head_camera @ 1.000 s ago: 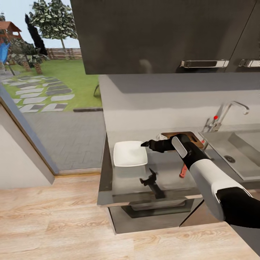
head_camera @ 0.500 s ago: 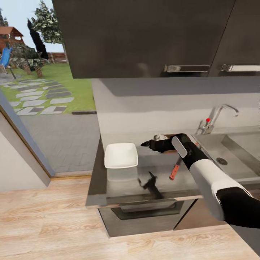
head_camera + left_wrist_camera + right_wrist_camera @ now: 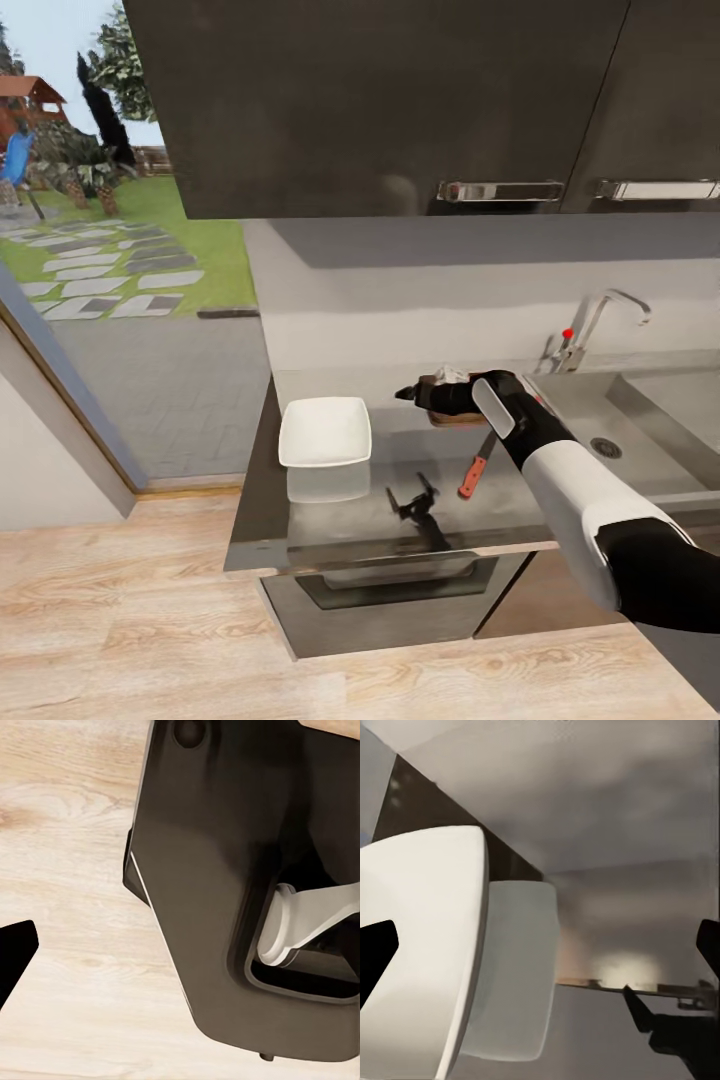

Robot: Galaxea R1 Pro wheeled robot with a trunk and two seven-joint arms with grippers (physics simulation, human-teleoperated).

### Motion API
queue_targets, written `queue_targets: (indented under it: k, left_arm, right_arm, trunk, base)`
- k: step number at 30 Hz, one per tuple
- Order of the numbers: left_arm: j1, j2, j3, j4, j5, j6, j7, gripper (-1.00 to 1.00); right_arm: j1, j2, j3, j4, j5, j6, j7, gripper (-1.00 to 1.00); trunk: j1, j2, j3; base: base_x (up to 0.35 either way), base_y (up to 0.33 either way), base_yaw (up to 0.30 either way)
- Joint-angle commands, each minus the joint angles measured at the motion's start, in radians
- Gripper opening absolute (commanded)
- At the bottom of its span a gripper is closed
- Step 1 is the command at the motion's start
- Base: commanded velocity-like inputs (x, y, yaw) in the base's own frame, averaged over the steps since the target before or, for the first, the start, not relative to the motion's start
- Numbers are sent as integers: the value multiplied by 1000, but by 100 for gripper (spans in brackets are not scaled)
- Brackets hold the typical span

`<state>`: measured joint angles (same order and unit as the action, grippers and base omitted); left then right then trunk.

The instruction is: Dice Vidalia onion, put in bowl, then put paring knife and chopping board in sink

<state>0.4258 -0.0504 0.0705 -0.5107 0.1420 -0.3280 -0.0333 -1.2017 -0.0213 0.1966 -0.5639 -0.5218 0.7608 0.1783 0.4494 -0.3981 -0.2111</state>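
Observation:
The white bowl (image 3: 325,432) sits on the grey countertop (image 3: 520,500) near its left end. My right gripper (image 3: 405,393) hovers to the right of the bowl, open, over the bare counter in front of the brown chopping board (image 3: 452,419), which it mostly hides. A pale lump (image 3: 448,374) lies on the board behind the wrist. The pinkish-red onion is hidden or out of view. In front of the board lies the paring knife (image 3: 472,472), its red handle toward me. The right wrist view looks between the spread fingers (image 3: 376,960) at the bowl (image 3: 427,945). My left gripper (image 3: 180,952) hangs low beside the robot's dark body.
The sink (image 3: 650,400) with round drain (image 3: 605,447), chrome tap (image 3: 600,315) and red knob (image 3: 568,333) lies right of the board. Dark wall cabinets (image 3: 400,100) hang overhead. A glass door (image 3: 100,300) to the garden stands left; wooden floor (image 3: 120,620) is below.
The camera has moved, so the counter slid left in the picture. My right gripper went from the bowl's right rim to above the bare counter. Knife and bowl lie unmoved on the counter.

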Motion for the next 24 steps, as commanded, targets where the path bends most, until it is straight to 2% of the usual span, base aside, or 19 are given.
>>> queue_targets:
  k: [1,10,24]
  left_arm:
    - [0,-1,3,-2,5,0,-3,100]
    - [1,-1,3,-2,5,0,-3,100]
    - [1,-2,3,-2,5,0,-3,100]
  right_arm:
    - [-1,-1,4,-1,8,1,3,100]
    - [-1,0,4,2,51,-3,-16,100]
    - [-1,1,4,2,67,-3,-46,100]
  trunk:
    - [1,-2,-2]
    - [1,-2,-2]
    - [1,-2,-2]
  base:
    - [0,-4,0]
    - [0,-1,0]
    - [-3,0,0]
